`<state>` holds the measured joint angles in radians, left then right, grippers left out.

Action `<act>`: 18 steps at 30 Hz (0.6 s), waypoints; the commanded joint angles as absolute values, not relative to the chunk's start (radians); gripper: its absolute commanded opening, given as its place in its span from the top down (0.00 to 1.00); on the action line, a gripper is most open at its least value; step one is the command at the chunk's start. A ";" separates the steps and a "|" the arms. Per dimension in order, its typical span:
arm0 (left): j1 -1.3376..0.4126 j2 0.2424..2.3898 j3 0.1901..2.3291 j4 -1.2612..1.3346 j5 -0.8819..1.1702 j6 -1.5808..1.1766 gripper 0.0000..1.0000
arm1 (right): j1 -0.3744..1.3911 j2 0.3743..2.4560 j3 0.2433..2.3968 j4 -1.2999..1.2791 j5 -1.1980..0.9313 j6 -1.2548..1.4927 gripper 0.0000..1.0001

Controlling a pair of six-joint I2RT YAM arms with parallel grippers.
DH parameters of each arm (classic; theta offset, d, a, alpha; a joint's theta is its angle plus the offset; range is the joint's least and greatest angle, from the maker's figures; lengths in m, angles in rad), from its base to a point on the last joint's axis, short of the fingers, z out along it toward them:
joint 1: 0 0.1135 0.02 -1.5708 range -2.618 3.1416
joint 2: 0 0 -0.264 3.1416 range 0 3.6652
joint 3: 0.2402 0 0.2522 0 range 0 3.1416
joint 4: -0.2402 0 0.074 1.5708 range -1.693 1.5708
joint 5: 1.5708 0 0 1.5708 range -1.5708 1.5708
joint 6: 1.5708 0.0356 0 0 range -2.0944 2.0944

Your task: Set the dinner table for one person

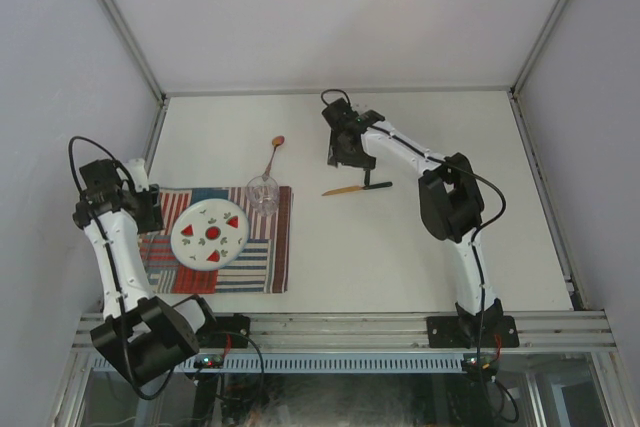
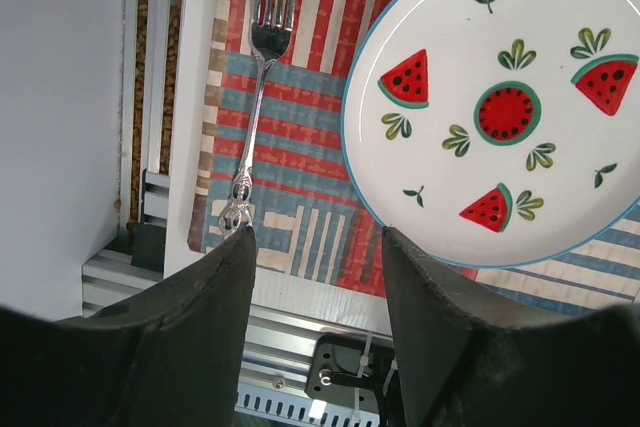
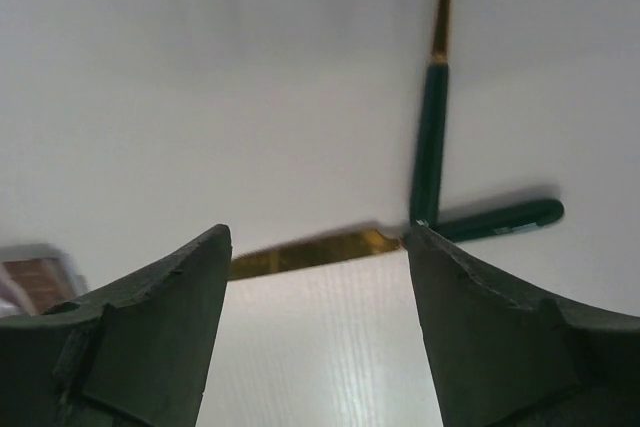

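The large plain off-white rectangular table [image 1: 400, 267], edged by aluminium rails, spreads out under both arms. On its near left part lies a red, white and blue striped cloth placemat [image 1: 270, 257]. On the mat I see a round white plate [image 1: 210, 233] painted with watermelon slices. A silver metal fork [image 2: 258, 97] lies flat just to the plate's left, and a clear drinking glass [image 1: 263, 194] stands at the mat's far right corner. A thin spoon [image 1: 273, 157] with a coppery bowl rests on bare table just beyond the glass.

My left claw [image 2: 317, 237] hangs over the left edge of the mat, jaws parted about halfway and holding nothing. My right claw [image 3: 315, 237] is over mid-table, jaws wide apart and empty. Just on the near side of it a knife [image 1: 356, 188] with a gold blade and dark green handle lies flat. A second green-handled gold utensil [image 3: 430, 147] meets it end-on; I cannot tell what kind it is
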<state>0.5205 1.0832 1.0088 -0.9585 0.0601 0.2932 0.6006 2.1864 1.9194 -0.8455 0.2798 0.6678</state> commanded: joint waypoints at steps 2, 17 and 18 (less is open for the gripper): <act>0.569 1.042 0.997 -0.956 0.106 0.362 0.42 | 0.617 2.113 1.825 -0.978 0.418 0.762 0.28; 0.639 1.056 0.989 -0.960 0.131 0.427 0.42 | 0.571 2.169 1.806 -0.920 0.459 0.740 0.28; 0.643 1.062 0.998 -0.961 0.133 0.427 0.42 | 0.564 2.176 1.809 -0.898 0.448 0.731 0.28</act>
<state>0.6228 1.0424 0.9699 -0.9680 0.1093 0.4030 0.5922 2.1860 1.7805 -0.9741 0.4435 0.7506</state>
